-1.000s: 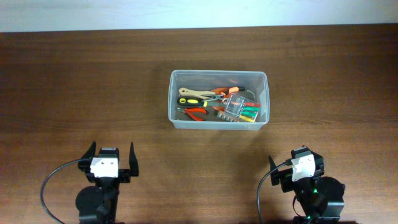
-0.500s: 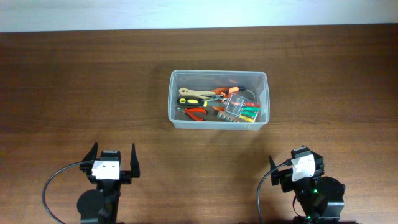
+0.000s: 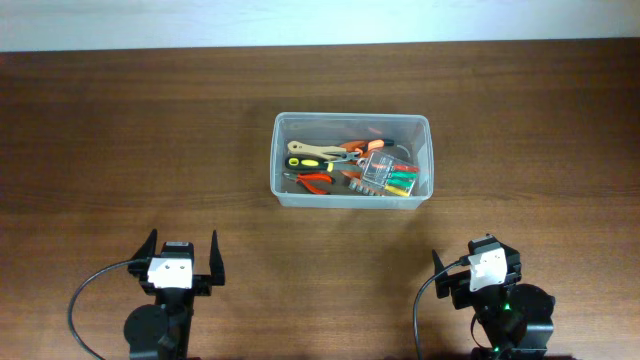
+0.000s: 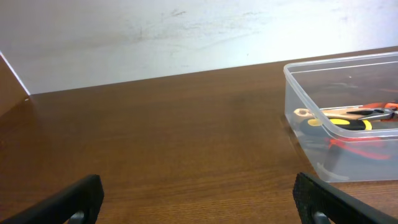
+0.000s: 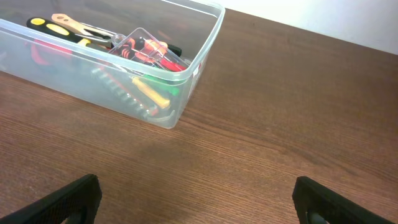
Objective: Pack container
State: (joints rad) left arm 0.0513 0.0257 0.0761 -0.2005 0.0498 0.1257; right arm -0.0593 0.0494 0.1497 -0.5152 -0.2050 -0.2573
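Tabletop: brown wood, under everything.
Container: clear tub in the middle of the tabletop, well apart from both claws.
Left claw: fingers spread wide, holding nothing.
Right claw: fingers spread wide, holding nothing.
Small clear case: inside the container, on top of the hand tools.

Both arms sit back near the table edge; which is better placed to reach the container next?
Right, marginally: the container sits nearer the right gripper than the left gripper. Both are open and empty.
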